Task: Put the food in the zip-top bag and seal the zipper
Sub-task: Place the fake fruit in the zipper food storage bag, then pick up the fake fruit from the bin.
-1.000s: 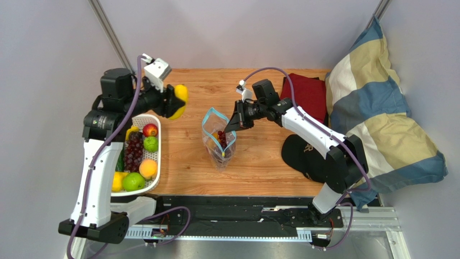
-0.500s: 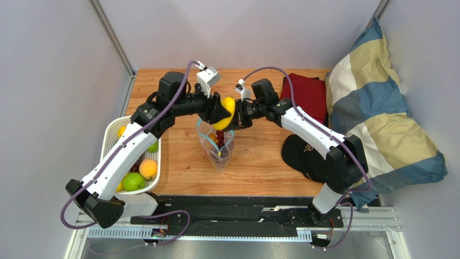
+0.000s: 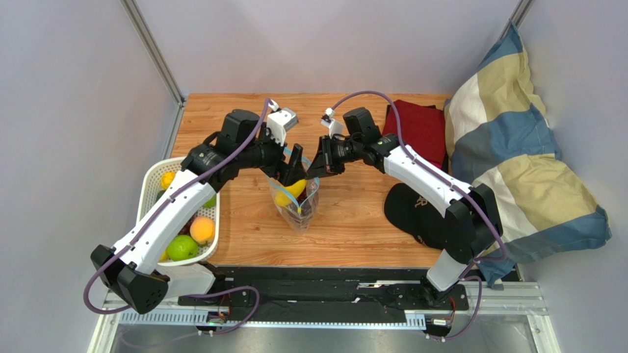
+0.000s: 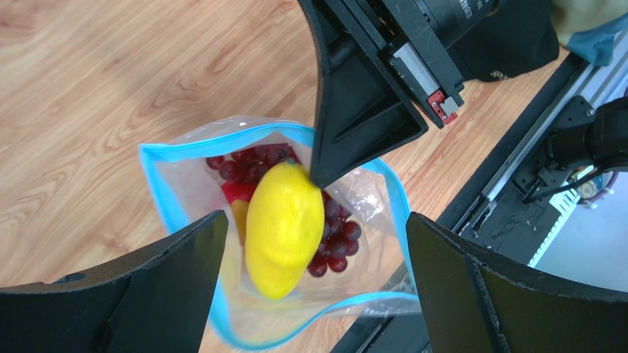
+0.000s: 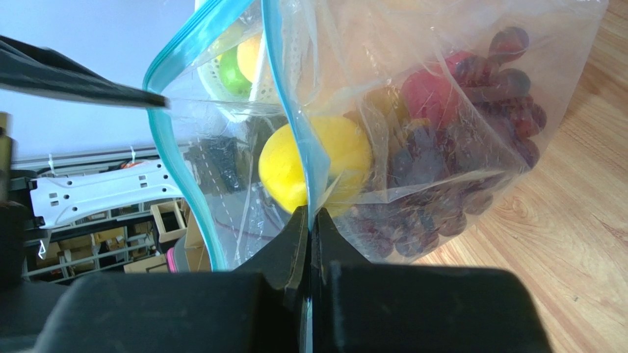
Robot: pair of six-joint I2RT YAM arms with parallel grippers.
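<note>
Bagging in progress, roughly at its midpoint by this view. The zip-top bag (image 3: 301,208) stands upright at the middle of the wooden table (image 3: 354,220), its mouth gaping. The right gripper (image 5: 309,220) is clenched on the bag's rim, pinching the zipper (image 5: 295,110) so that the opening is held up. The left gripper (image 3: 290,168) hangs directly above the mouth with its fingers spread wide and nothing between them. A yellow fruit (image 4: 284,228) lies inside the bag, on top of the dark grapes (image 4: 333,237) and beside a red piece (image 4: 234,193). Not yet bagged: the fruits in the white basket (image 3: 149,185) at the left, among them a green apple (image 3: 179,248) and a peach (image 3: 200,229) (others are hidden by the arm). The zipper is unsealed along its whole length, so sealing remains.
</note>
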